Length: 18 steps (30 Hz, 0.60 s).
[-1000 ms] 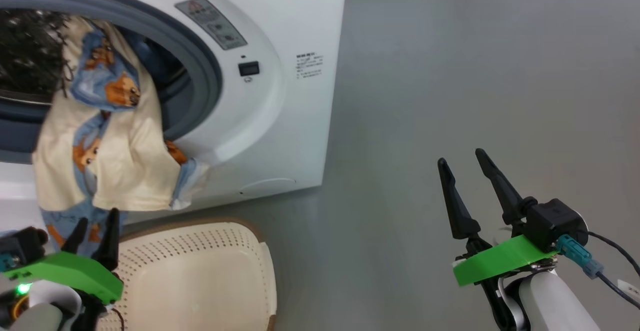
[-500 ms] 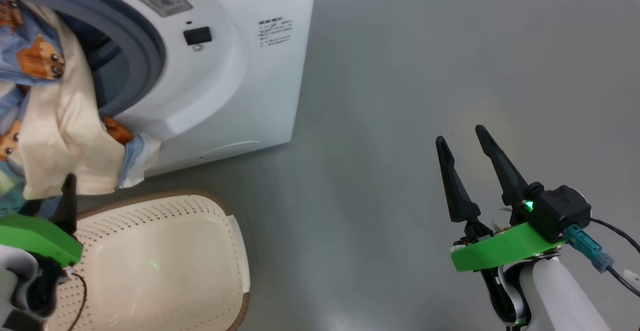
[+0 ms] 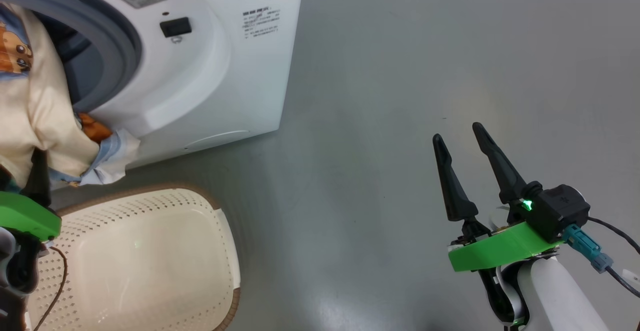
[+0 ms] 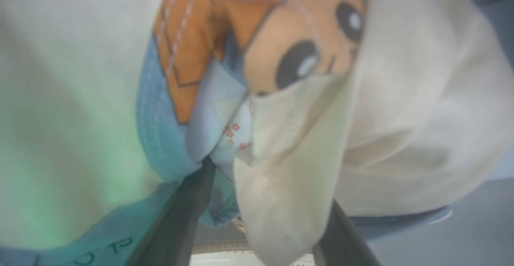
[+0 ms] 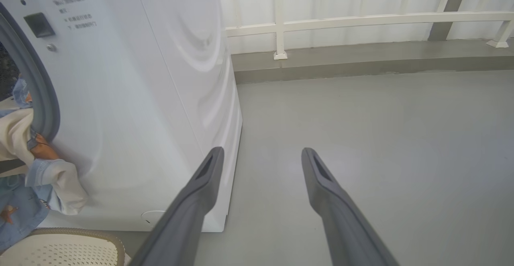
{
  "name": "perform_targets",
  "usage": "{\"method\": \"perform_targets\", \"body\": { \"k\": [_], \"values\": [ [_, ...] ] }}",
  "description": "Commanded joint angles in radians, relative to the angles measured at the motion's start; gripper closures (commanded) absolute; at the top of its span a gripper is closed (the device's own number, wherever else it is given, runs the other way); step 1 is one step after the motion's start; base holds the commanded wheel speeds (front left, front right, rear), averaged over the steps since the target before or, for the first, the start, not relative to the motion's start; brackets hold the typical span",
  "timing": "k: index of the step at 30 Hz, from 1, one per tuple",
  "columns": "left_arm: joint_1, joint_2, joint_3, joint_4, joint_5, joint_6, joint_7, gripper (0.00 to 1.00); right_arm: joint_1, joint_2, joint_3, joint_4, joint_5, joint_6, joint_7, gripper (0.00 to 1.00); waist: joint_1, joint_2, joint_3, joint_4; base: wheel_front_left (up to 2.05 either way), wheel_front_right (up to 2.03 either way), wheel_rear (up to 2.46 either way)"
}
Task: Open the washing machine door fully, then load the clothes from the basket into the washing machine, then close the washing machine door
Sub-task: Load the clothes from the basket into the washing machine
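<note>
The washing machine (image 3: 240, 86) has its mouth open, and the clothes (image 3: 35, 116) spill over its lower lip, hanging lengthwise straight down toward the basket (image 3: 125, 207) on the floor (image 3: 400, 71). The left tool (image 4: 269, 185) sits right under the hanging hem, spread, with a cream fold drooping between its fingers, so the cloth lies up and ahead of it. The right tool (image 3: 457, 132), spread and empty, hovers well apart to the right.
</note>
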Motion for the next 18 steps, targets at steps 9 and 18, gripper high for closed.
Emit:
{"method": "perform_targets", "body": {
  "k": [9, 18],
  "values": [
    [-0.013, 0.055, 0.017, -0.043, 0.014, -0.002, -0.013, 1.00, -0.005, -0.001, 0.020, -0.012, 0.009, 0.008, -0.008, 0.00, 0.0000, -0.0001, -0.018, 0.018, 0.00, 0.00, 0.00],
    [0.065, 0.063, 0.062, -0.166, 0.113, -0.002, -0.014, 1.00, 0.000, -0.001, 0.022, 0.009, 0.023, 0.008, -0.008, 0.00, 0.0000, -0.0001, -0.066, 0.041, 0.00, 0.00, 0.00]
  ]
}}
